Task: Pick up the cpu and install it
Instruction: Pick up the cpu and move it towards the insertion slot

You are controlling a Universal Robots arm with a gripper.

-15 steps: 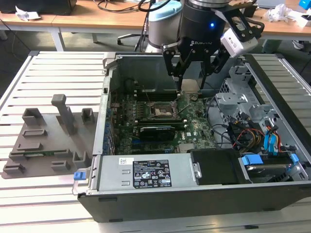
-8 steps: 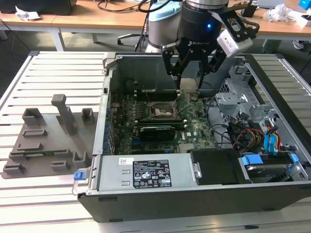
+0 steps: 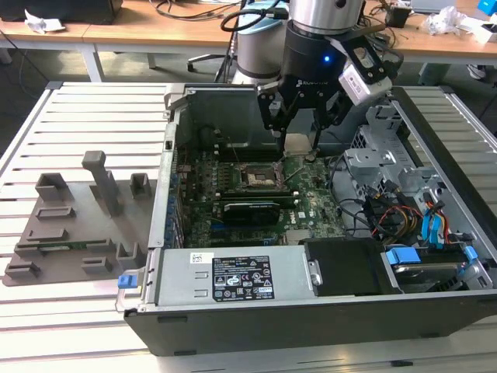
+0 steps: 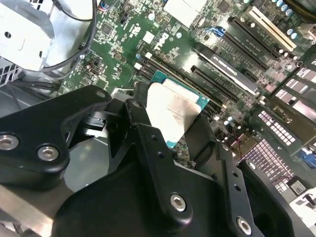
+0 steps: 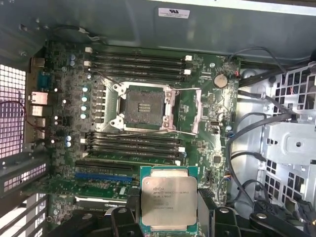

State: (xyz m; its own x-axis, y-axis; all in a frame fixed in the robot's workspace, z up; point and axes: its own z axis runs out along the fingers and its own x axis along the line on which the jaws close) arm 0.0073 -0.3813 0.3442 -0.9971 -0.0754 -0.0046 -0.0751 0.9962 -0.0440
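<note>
Jaws: my gripper (image 4: 170, 121) pinches the cpu (image 5: 169, 197) by two opposite edges; it hangs above the motherboard (image 5: 207, 103), apart from the open socket (image 5: 143, 106)
Surface: computer case (image 3: 233, 318) lies opened on a slatted table (image 3: 93, 116), mid-frame in the exterior view
Room: wooden desks (image 3: 155, 31) along that frame's top edge
Hidden: the cpu's gripped edges sit behind my fingers (image 4: 197, 138)

Bright even light, glare on cpu (image 4: 174, 111)
</note>
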